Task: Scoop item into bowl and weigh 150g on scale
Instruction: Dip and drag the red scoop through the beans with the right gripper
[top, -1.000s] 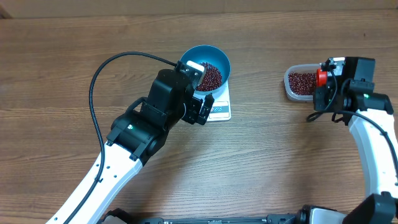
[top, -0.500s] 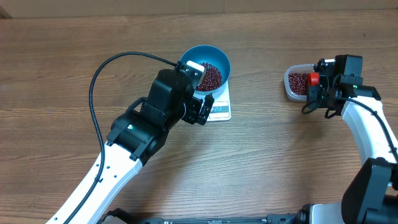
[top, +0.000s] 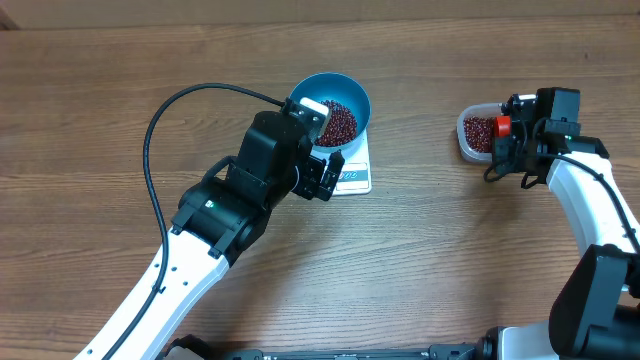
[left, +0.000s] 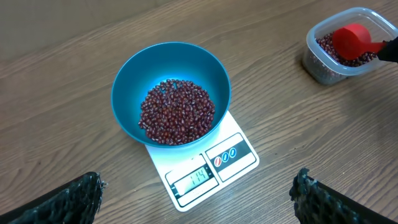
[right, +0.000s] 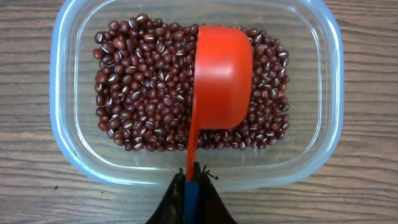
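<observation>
The blue bowl (left: 124, 81) stands on the white scale (left: 239, 158) and holds a heap of red-brown beans (left: 177, 112); the display reads 114. My left gripper (left: 196, 193) hovers open above the scale's front edge, with nothing between its fingers. In the overhead view it (top: 325, 140) hangs over the bowl (top: 355, 90) and the scale (top: 355, 180). My right gripper (right: 191, 180) is shut on the handle of a red scoop (right: 221, 78). The scoop's cup lies over more beans (right: 143, 87) in a clear tub (right: 62, 124).
The clear tub (top: 470, 140) sits on the wooden table at the right, well apart from the scale. A black cable (top: 150, 150) loops over the table to the left of my left arm.
My right gripper has moved down and a little left, bringing the red scoop over the tub. In the last half second it barely moved. The left arm stayed still.
</observation>
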